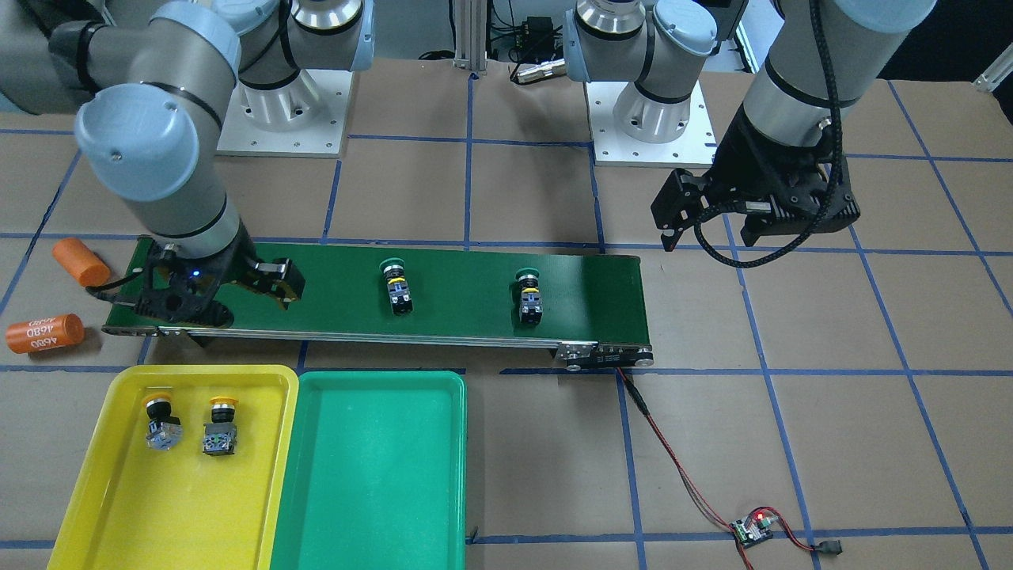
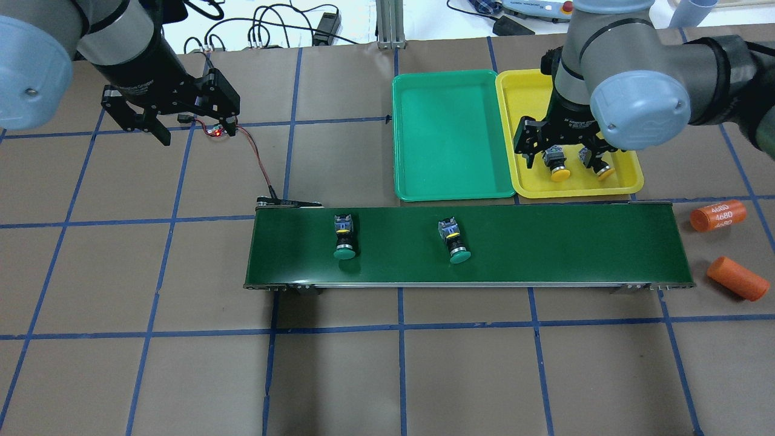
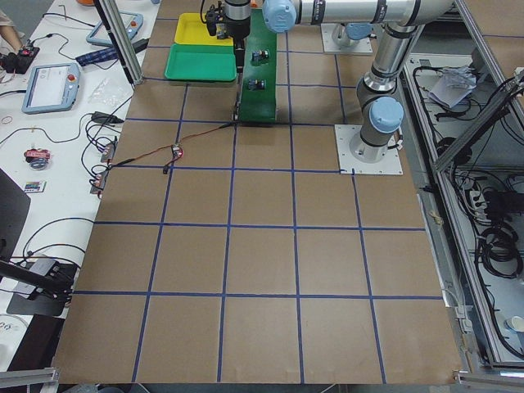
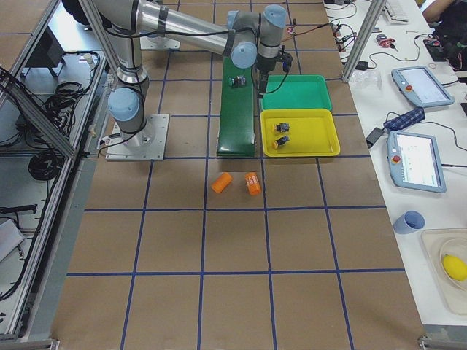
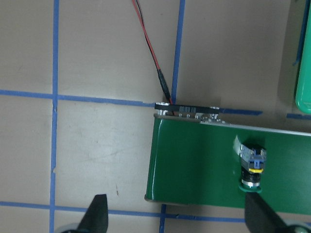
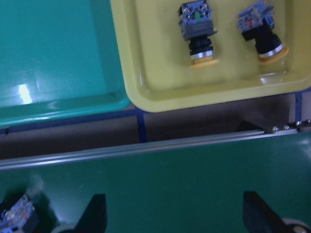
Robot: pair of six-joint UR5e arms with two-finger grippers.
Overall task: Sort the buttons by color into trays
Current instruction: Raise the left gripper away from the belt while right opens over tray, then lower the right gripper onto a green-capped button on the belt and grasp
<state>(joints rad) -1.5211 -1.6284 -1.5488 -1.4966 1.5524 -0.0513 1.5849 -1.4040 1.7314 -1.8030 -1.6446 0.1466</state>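
Observation:
Two yellow-capped buttons (image 1: 162, 419) (image 1: 221, 427) lie in the yellow tray (image 1: 119, 491); the right wrist view shows them too (image 6: 199, 31) (image 6: 262, 29). Two green-capped buttons (image 2: 344, 237) (image 2: 453, 239) lie on the conveyor belt. The green tray (image 2: 451, 133) holds nothing. My right gripper (image 2: 562, 158) is open and empty, above the belt's end beside the yellow tray (image 6: 146, 92). My left gripper (image 2: 197, 130) is open and empty, high over the table off the belt's other end; its wrist view shows one green button (image 5: 252, 170).
The long dark-green conveyor belt (image 1: 459, 269) runs across the table in front of both trays. Two orange cylinders (image 1: 79, 261) (image 1: 45, 332) lie off its end near my right arm. A red-black wire leads from the belt to a small circuit board (image 1: 750, 529).

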